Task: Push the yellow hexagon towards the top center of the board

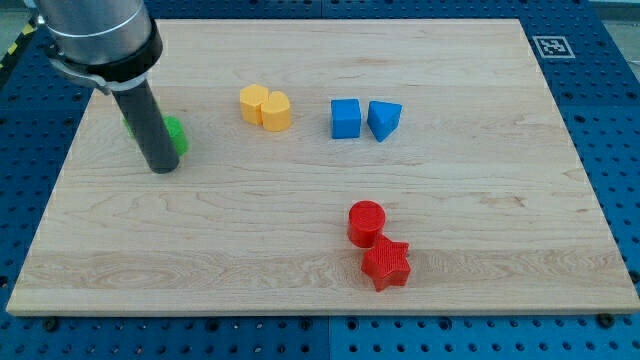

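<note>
Dark and round, my tip (163, 168) rests on the pale wooden board (300, 270) near the view's left edge, holding nothing, and it touches or hides part of the two green blocks (176, 134) just behind it, whose shapes I cannot tell. To the view's right of my tip, well apart from it, sit two yellow blocks pressed together, a yellow hexagon (254, 101) and a yellow heart-shaped block (276, 111), near the view's top left of centre. Further right are two blue blocks, a blue cube (345, 118) and a blue triangle (384, 120), and lower down are two red blocks touching, a red cylinder (366, 222) and a red star (386, 263).
</note>
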`<action>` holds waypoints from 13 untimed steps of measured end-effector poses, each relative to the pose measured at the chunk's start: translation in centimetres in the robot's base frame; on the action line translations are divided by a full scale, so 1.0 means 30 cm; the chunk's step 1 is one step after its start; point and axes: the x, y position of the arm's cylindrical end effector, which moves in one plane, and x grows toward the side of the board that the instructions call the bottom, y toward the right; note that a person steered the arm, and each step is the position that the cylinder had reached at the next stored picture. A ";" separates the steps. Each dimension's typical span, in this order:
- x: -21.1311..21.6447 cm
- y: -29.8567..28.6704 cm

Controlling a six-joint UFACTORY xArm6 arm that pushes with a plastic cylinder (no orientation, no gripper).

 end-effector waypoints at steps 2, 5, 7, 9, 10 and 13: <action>-0.022 -0.005; 0.306 0.375; 0.308 0.377; 0.308 0.392; 0.308 0.401; 0.304 0.412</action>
